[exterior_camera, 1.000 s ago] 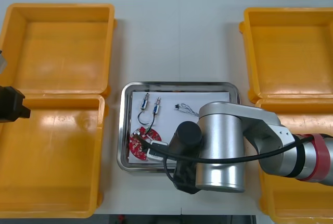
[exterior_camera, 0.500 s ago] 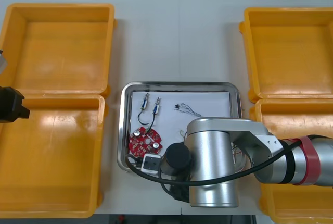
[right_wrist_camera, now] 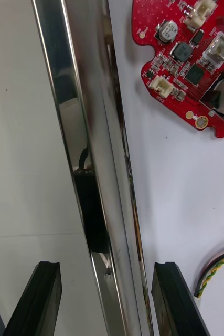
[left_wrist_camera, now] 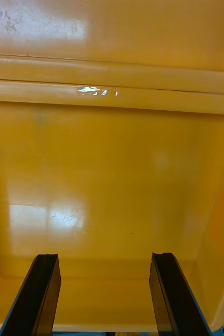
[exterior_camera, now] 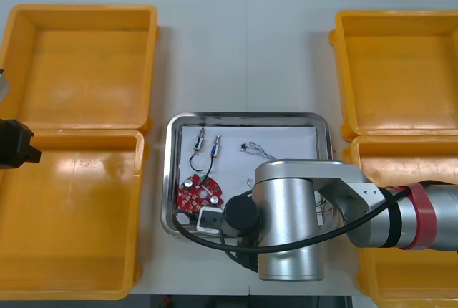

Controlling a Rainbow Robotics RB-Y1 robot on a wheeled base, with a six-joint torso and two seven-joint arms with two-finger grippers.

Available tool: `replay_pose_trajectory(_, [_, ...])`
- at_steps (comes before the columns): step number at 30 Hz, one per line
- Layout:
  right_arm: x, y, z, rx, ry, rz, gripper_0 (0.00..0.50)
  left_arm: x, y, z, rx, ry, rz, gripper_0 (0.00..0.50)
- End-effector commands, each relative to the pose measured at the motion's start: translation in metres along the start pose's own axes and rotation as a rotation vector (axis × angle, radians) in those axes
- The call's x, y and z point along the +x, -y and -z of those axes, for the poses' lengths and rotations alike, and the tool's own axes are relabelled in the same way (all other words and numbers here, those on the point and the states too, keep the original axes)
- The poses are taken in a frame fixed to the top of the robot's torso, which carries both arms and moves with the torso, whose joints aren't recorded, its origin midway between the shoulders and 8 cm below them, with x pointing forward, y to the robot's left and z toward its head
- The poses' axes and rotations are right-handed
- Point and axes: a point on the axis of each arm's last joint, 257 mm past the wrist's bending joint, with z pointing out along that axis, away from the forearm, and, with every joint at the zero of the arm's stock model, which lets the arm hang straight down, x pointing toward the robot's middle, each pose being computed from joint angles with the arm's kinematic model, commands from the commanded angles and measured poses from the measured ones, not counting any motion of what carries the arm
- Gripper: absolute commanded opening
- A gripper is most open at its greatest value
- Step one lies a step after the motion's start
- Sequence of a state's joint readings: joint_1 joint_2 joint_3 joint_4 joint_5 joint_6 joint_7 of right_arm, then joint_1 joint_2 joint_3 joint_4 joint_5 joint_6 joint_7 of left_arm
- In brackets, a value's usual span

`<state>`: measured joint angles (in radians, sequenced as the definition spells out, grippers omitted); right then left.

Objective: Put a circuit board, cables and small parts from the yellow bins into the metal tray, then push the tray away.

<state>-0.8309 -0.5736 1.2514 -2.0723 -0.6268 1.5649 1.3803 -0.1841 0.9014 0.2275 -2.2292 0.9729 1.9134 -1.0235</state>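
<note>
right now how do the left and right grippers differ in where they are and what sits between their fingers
Place: the left gripper hangs over a yellow bin; the right gripper is at the near rim of the metal tray. Between the fingers: the left gripper has only bin floor; the right gripper straddles the rim, one finger over the table, one over the tray's white inside. Both stand open.

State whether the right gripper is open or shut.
Open: the right gripper holds its fingers apart, astride the rim of the metal tray.
</note>
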Motion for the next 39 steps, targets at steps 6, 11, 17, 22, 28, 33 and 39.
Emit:
replay_pose_trajectory(6, [-0.014,0.002,0.001,0.014,0.021,0.081,0.500,-0.006,-0.017,0.015,-0.058,0.034,-0.085,0.500])
replay_pose_trajectory(11, [-0.014,0.004,0.000,0.017,0.020,0.081,0.500,-0.006,-0.017,0.015,-0.058,0.034,-0.085,0.500])
replay_pose_trajectory(17, [-0.019,0.002,0.001,0.017,0.031,0.086,0.500,-0.006,-0.017,0.015,-0.058,0.034,-0.085,0.500])
replay_pose_trajectory(22, [-0.020,0.001,0.001,0.019,0.033,0.089,0.439,-0.006,-0.017,0.015,-0.058,0.034,-0.085,0.500])
replay_pose_trajectory(28, [-0.022,0.000,0.001,0.018,0.037,0.091,0.360,-0.006,-0.017,0.015,-0.058,0.034,-0.085,0.500])
replay_pose_trajectory(33, [-0.022,-0.001,0.001,0.018,0.037,0.093,0.090,-0.006,-0.017,0.015,-0.058,0.034,-0.085,0.500])
replay_pose_trajectory(39, [-0.024,0.003,0.001,0.037,0.041,0.097,0.000,-0.006,-0.017,0.015,-0.058,0.034,-0.085,0.500])
